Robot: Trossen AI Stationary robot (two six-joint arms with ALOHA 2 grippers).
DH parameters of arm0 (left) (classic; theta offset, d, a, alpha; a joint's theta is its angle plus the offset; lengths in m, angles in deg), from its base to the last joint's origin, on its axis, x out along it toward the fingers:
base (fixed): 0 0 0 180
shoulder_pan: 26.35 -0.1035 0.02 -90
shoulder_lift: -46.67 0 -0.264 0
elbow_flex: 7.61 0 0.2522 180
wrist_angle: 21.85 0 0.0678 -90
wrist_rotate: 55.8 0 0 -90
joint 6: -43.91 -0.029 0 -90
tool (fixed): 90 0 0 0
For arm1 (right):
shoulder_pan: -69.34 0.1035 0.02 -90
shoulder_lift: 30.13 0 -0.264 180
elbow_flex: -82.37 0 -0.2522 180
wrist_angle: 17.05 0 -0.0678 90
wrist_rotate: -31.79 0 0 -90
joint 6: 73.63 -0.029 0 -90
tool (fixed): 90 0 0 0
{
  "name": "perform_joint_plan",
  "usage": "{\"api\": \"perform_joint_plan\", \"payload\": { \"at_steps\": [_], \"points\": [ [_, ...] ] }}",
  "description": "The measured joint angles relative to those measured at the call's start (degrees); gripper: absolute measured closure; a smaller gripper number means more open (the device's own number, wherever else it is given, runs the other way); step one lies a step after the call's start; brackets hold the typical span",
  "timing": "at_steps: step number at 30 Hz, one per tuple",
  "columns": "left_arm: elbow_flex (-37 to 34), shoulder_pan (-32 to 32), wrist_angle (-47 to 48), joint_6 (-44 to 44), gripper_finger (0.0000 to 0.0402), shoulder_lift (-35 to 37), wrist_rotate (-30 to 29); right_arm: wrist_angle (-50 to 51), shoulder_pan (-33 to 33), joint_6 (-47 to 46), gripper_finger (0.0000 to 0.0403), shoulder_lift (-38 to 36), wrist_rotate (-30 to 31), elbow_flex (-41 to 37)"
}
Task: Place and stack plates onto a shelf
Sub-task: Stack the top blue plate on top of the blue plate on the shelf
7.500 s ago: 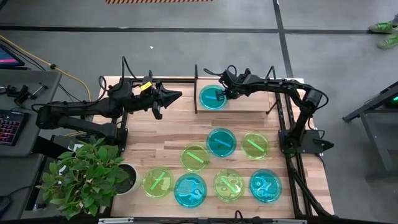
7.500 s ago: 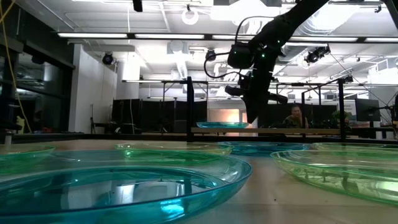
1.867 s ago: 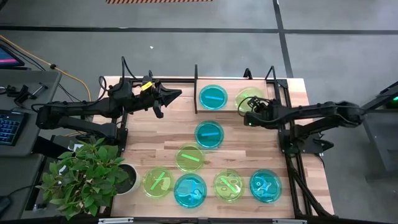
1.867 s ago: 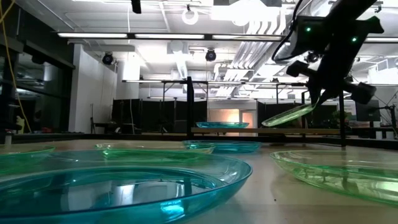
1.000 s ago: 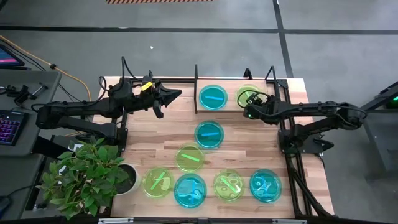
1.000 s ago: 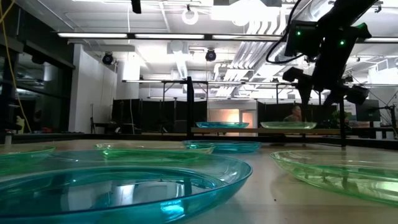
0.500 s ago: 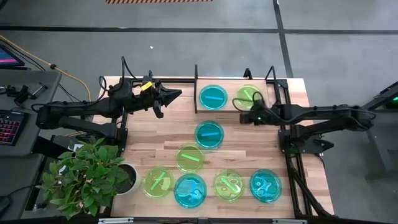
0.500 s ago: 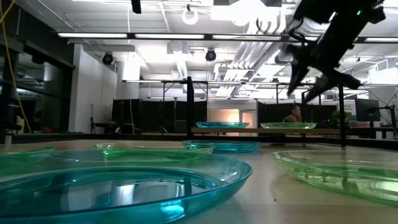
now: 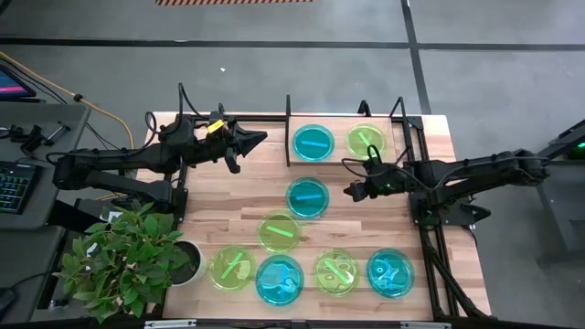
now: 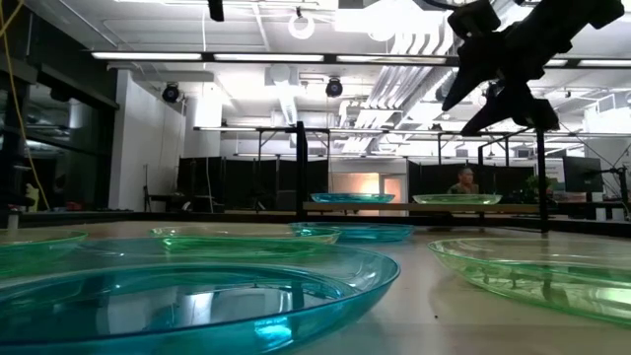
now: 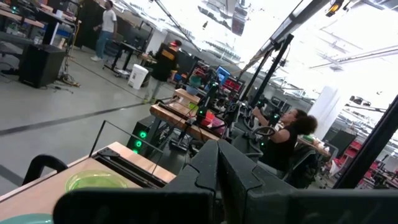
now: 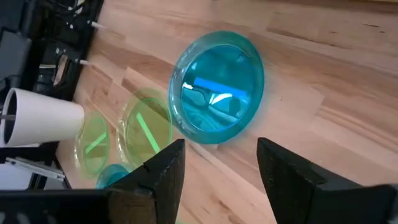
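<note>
Wooden counter [image 9: 228, 196] carried six loose plates [image 9: 308, 196] awaiting transfer. Left hand [image 9: 259, 139], pressed together, waited beside the shelf [image 9: 288, 117], which held two plates [image 9: 366, 140] unstacked. Right hand [image 9: 351, 190] hovered spread, empty.

Glossy translucent plastic plates [image 9: 308, 197], matt wood tabletop [image 9: 228, 206]
</note>
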Motion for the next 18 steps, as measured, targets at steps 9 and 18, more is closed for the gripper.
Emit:
{"api": "perform_joint_plan", "payload": {
  "at_steps": [9,18],
  "points": [
    [0.02,0.02,1.65,-0.02,0.0401,0.02,0.02,0.0,0.0,-2.48,0.0219,0.0,0.54,0.0],
    [0.04,0.07,5.74,2.18,0.0401,0.02,0.06,-0.83,-0.02,-12.53,0.0219,4.41,-0.79,0.04]
  ]
}}
